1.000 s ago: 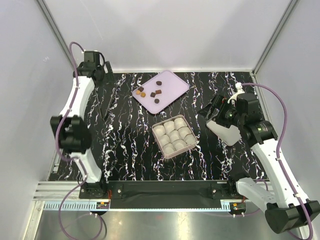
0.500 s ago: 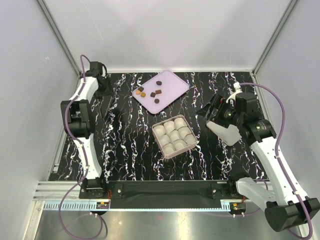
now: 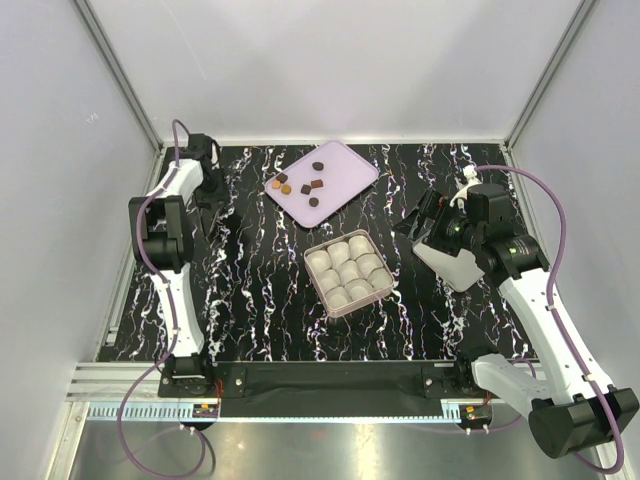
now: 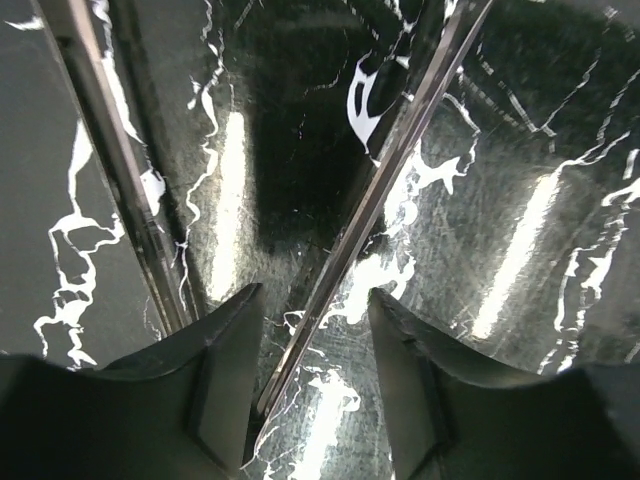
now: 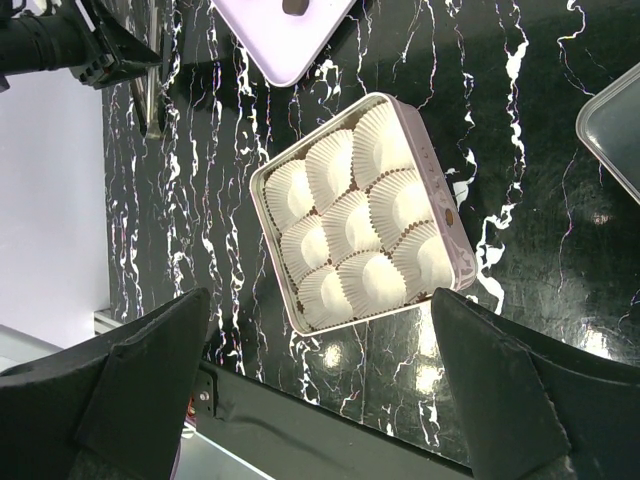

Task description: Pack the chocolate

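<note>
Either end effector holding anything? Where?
Nothing held: left end effector straddles one arm of the metal tweezers, gaps both sides; right end effector open, empty.

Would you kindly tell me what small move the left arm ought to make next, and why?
Probably close the left tool on the metal tweezers: one blade lies between its parted fingers with gaps on both sides, so nothing is gripped yet. The chocolate sits on the pink lid and the paper cups are empty, so the tweezers seem needed first.
</note>
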Tool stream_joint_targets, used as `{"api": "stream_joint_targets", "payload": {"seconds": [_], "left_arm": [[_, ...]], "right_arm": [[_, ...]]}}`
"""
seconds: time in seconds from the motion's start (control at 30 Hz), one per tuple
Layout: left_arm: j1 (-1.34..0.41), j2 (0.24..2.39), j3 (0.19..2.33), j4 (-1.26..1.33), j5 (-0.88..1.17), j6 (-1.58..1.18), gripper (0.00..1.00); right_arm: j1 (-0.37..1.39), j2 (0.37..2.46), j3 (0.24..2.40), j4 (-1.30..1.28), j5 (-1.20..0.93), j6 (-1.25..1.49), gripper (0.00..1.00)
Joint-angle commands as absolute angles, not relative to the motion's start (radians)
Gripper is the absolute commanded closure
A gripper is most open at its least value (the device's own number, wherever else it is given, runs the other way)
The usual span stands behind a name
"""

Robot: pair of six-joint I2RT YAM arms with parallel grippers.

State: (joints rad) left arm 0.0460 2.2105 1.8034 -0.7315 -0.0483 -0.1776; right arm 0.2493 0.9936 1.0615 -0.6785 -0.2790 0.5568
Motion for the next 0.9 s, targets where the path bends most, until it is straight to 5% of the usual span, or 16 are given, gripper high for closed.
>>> {"api": "stream_joint_targets", "payload": {"seconds": [0.0,0.43,0.87], "left_arm": [[0.037,2.224,1.786,-0.71,-0.066,-0.155,0.51],[-0.115,1.996,1.52,-0.696,-0.165,-0.215,0.83],[-0.386,1.661,1.099,-0.695,-0.209,-0.414,0.94]], "right_arm": [[0.247,0.983,1.098,-0.669,-0.282,0.535,0.0],[0.247,0.991,1.086,-0.657,-0.334,0.552,0.0],[0.247,0.971,1.081,-0.693,-0.394,0.574,0.0]]}}
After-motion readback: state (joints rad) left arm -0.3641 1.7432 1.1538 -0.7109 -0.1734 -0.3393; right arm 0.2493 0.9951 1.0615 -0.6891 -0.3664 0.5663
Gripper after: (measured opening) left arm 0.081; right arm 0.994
